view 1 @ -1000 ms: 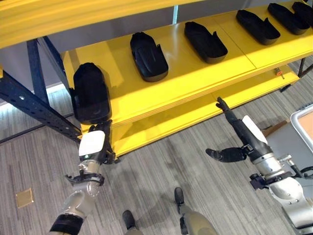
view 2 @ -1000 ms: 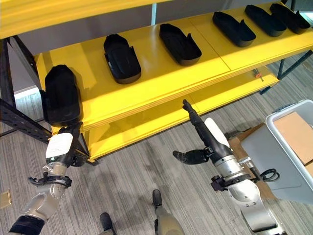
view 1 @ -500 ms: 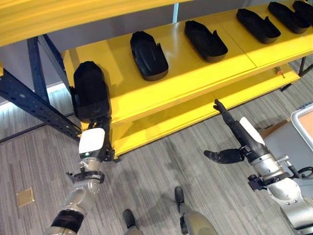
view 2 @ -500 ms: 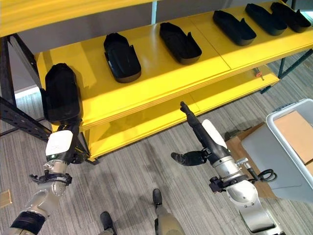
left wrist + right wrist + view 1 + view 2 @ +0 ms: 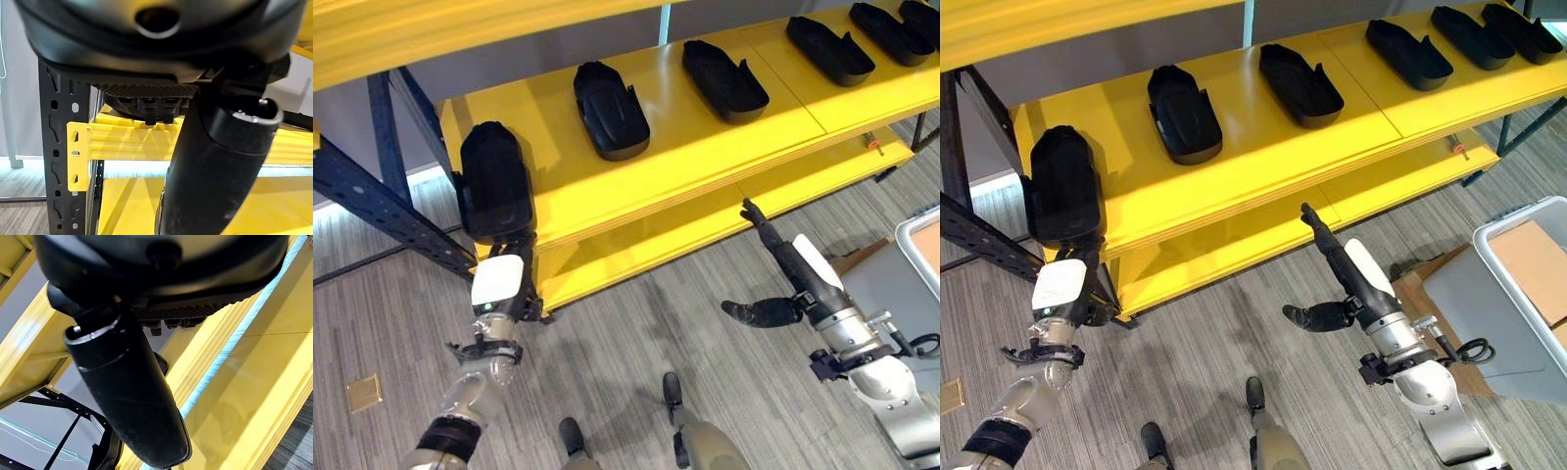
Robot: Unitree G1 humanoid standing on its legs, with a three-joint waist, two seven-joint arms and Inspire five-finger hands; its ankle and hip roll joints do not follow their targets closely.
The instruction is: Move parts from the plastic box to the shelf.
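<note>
A black moulded part (image 5: 494,181) lies at the left end of the yellow shelf (image 5: 705,147), its near end over the shelf's front edge. My left hand (image 5: 497,286) is just below that end, fingers straight and reaching up to it, thumb (image 5: 215,166) straight. Several more black parts (image 5: 610,110) (image 5: 724,82) (image 5: 829,51) lie in a row along the shelf. My right hand (image 5: 803,282) is open in front of the lower shelf (image 5: 705,227), fingers pointing up at its edge and holding nothing. The grey plastic box (image 5: 1518,220) is at the far right.
A dark blue shelf upright (image 5: 372,206) slants down at the left. A small orange-handled tool (image 5: 872,146) lies on the lower shelf. A brass plate (image 5: 362,395) is set in the grey plank floor. Brown cardboard (image 5: 1533,269) lies in the box.
My left hand has hardly moved, and the part sits where it was on the shelf. My right hand has hardly moved either.
</note>
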